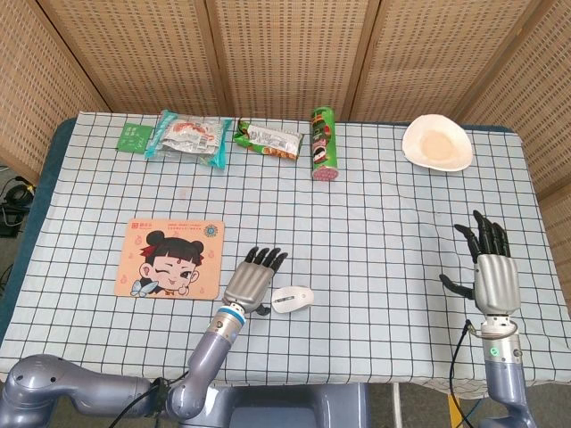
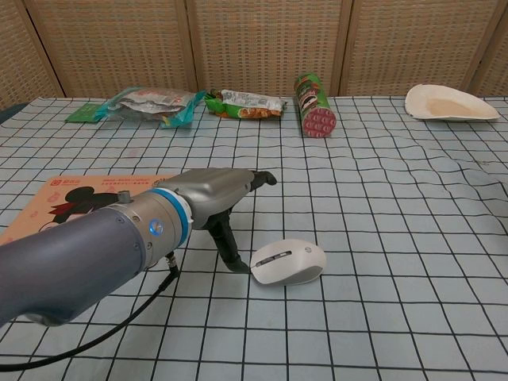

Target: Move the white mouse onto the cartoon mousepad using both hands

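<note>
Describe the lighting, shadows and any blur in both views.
Head view: even, soft light, sharp throughout, only a faint shadow under the white mouse. Chest view: the left hand and its forearm loom large and slightly soft up close, hiding part of the cartoon mousepad; no glare.
</note>
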Available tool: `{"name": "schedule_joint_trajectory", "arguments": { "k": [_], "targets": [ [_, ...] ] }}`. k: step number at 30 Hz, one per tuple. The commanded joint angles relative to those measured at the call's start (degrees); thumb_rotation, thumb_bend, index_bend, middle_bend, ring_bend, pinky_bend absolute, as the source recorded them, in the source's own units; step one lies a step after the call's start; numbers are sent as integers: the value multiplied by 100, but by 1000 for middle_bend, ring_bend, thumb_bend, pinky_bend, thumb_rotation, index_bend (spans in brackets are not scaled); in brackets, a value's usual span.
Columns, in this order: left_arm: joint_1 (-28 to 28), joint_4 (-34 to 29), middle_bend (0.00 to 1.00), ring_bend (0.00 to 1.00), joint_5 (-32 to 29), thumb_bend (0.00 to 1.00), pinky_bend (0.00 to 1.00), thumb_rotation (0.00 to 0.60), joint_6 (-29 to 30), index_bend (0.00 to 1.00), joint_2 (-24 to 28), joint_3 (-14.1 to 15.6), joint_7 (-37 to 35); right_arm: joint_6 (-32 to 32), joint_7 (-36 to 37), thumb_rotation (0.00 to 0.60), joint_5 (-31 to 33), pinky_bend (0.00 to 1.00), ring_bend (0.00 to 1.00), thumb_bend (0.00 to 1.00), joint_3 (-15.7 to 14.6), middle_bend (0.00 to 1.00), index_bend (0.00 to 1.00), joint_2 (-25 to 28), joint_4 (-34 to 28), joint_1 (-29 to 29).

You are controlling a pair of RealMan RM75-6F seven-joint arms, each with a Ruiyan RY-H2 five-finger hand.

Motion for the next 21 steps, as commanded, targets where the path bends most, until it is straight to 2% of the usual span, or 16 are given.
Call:
{"name": "schedule_joint_trajectory", "arguments": {
  "k": [1, 10, 21],
  "targets": [
    [-74, 69, 0, 0, -47, 68, 0, 600, 9, 0, -77, 22, -22, -4, 7, 600, 1, 57, 7, 181, 11, 17, 213, 3, -3, -5],
    [-309, 301, 0, 0, -196, 68, 0, 600, 44, 0, -312, 61, -74, 22, 53, 600, -41, 57, 7, 181, 55, 17, 213, 24, -35, -35],
    [-673, 978, 0, 0, -319, 68, 0, 600, -117, 0, -709, 12, -64, 69, 78, 600, -107, 57, 7, 181, 81, 17, 213, 92, -150, -80]
  ]
}}
